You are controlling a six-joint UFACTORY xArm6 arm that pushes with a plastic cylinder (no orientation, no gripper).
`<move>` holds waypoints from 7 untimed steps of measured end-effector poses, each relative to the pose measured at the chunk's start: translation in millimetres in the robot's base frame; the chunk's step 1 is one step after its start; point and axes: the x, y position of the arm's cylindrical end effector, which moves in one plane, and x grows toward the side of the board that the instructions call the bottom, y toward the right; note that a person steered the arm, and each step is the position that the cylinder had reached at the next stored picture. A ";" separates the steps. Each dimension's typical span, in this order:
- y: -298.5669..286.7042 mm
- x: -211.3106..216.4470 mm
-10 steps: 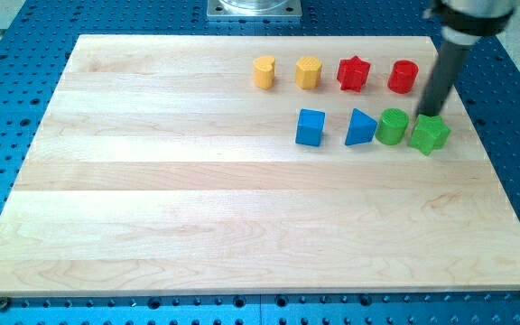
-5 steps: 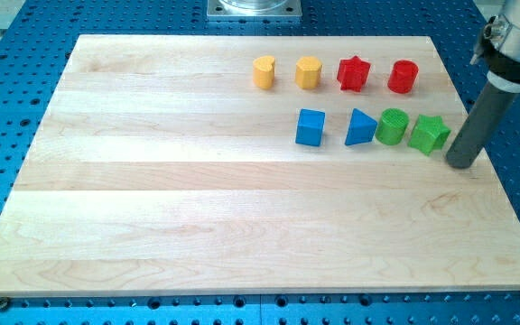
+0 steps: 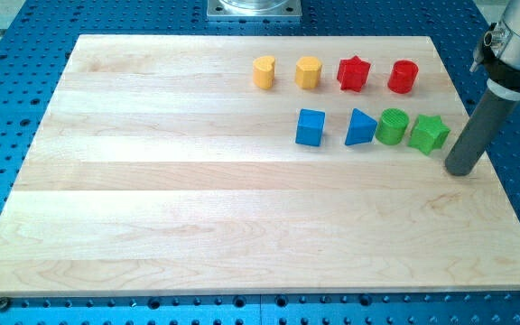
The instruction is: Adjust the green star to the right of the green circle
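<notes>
The rod's top is cut off at the view's edge; my tip [image 3: 461, 170] rests on the worktop [image 3: 197, 208], just right of the green star [image 3: 429, 134], apart. No hand exists.

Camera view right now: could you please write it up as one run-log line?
my tip: right of green star, apart | green star: right of green circle, close | task: looks met

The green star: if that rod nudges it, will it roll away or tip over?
Probably neither. The green star looks squat and flat-bottomed on the smooth wooden board, so it should slide. Pushed off-centre, it may spin. My tip stands just to its right, apart; the green circle sits against its left.
</notes>
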 end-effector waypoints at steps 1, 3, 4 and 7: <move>5.8 -15.5; 26.4 -27.5; 33.4 -32.6; -13.0 -16.3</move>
